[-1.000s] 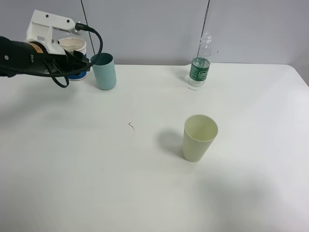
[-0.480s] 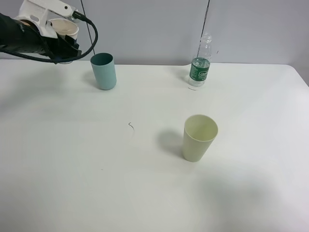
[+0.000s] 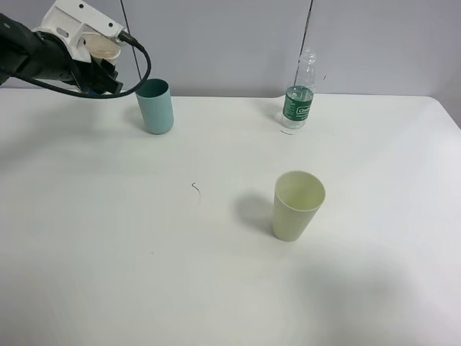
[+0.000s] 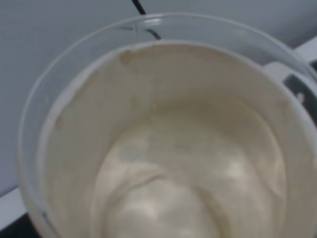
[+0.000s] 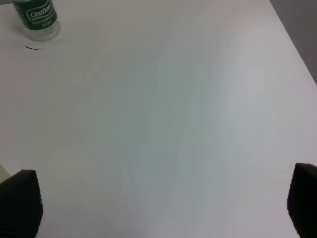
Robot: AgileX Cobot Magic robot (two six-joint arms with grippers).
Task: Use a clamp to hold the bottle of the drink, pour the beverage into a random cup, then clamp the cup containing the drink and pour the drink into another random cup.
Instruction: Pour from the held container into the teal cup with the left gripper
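My left gripper is raised at the far left, shut on the cup containing the drink. The cup hangs above the table just left of the tall teal cup. In the left wrist view the held cup fills the frame, with a clear rim and a peach-beige inside. Clear liquid glistens at its bottom. The bottle stands upright at the back of the table, and its green label shows in the right wrist view. My right gripper is open over bare table, out of the exterior high view.
A pale yellow-green tapered cup stands right of the table's middle. A small dark mark lies on the white tabletop. A grey wall runs behind the table. The table's right edge shows in the right wrist view.
My left gripper raised the held cup a little higher at the far left and shifted slightly left. Nothing else moved.
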